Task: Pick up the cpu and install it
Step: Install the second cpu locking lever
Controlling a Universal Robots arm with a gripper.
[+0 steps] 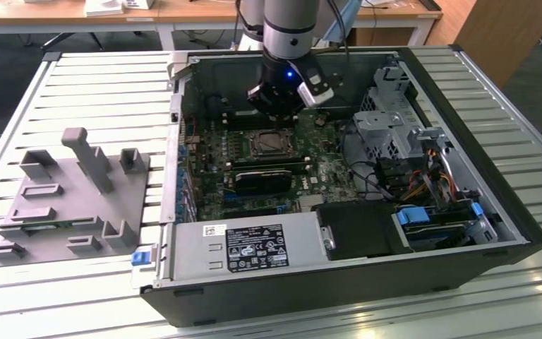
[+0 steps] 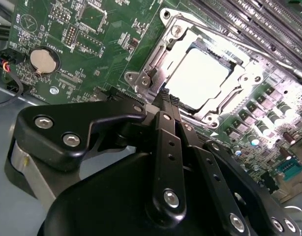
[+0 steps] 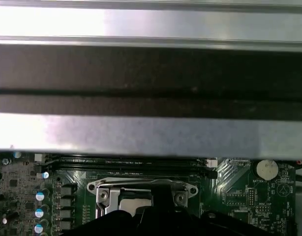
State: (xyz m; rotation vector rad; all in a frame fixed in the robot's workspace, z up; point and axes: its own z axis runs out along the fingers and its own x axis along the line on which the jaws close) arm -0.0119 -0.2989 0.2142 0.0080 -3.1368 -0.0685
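Observation:
The cpu (image 2: 197, 78) lies flat inside the metal-framed socket (image 2: 141, 81) on the green motherboard, its silvery top shining in the light. My gripper (image 2: 166, 98) hangs just above the socket's edge, its two black fingers pressed together with nothing between them. In the exterior view the gripper (image 1: 276, 119) hovers inside the open computer case, slightly behind the socket (image 1: 271, 143). The first wrist view has the socket frame (image 3: 141, 189) below a metal case wall, with the gripper's dark body in front of it.
The open computer case (image 1: 440, 113) lies on a slatted metal table. A grey tray (image 1: 68, 191) with upright posts sits at the exterior view's left. A power supply (image 1: 252, 247), drive cage (image 1: 389, 120), cables (image 1: 431, 176) and a coin battery (image 2: 44, 60) surround the board.

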